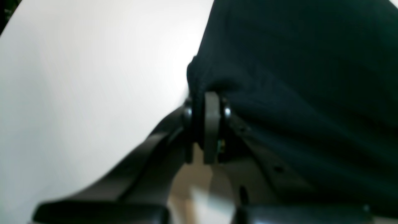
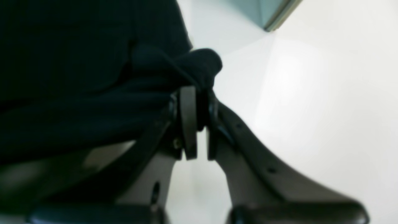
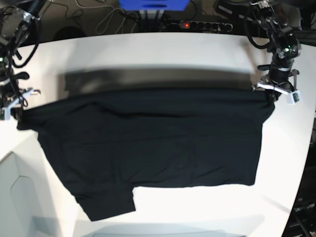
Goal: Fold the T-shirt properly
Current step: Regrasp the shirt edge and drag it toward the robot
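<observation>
No legible marking was observed. The black T-shirt (image 3: 148, 143) was seen stretched across the white table (image 3: 148, 49), pinched by left gripper (image 1: 206, 102) and right gripper (image 2: 196, 93).

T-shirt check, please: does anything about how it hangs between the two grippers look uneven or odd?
Yes. The T-shirt hangs lopsided: one sleeve droops lowest at the base view's lower left, so the bottom edge is stepped rather than level.

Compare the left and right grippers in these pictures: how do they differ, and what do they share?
1. In the base view the left gripper is on the right, farther back; the right gripper is on the left, nearer.
2. The left grips a plain corner of the T-shirt; the sleeve hangs nearer the right.
Shared: both jaws are shut on the T-shirt's top edge, stretching it above the table.
</observation>
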